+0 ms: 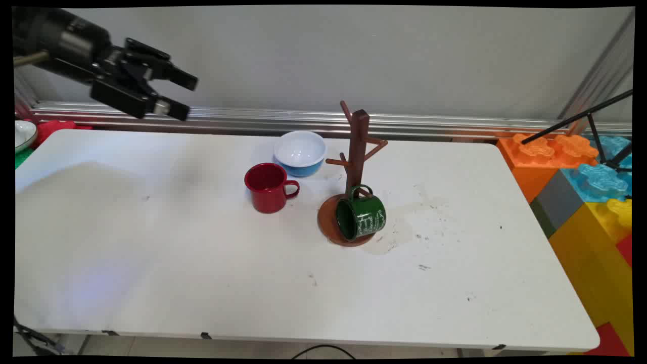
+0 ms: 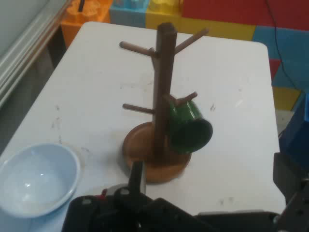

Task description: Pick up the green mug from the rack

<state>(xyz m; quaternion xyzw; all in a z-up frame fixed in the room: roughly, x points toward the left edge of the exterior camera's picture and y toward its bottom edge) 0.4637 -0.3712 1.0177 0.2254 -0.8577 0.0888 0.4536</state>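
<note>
Gripper: your gripper (image 1: pixel 186 93) hangs high over the table's far left, fingers spread apart, nothing between them. It touches nothing and is well apart from every item.
Nearest things: the red mug (image 1: pixel 268 187) and the blue bowl (image 1: pixel 300 152) lie closest to you, both right of the gripper and lower, near the table's (image 1: pixel 151 263) middle.
Green mug: you find the green mug (image 1: pixel 361 216) hung by its handle on a low peg of the wooden mug tree (image 1: pixel 357 151), mouth turned toward the near left, body over the tree's round base. In the hand view it shows right of the post (image 2: pixel 189 126).
Handling: it looks like enamelled metal, so judge it light, stiff and rather slick. Its rim or its handle look the surest holds.
Mug tree: tall and slim on a small base; you may find it tips easily if the mug drags on the peg.
Red mug: upright, handle to the right, just near-left of the bowl.
Bowl: white inside, blue outside, upright, seemingly hard and smooth.
Surroundings: large coloured blocks (image 1: pixel 586 182) stand off the table's right end.
</note>
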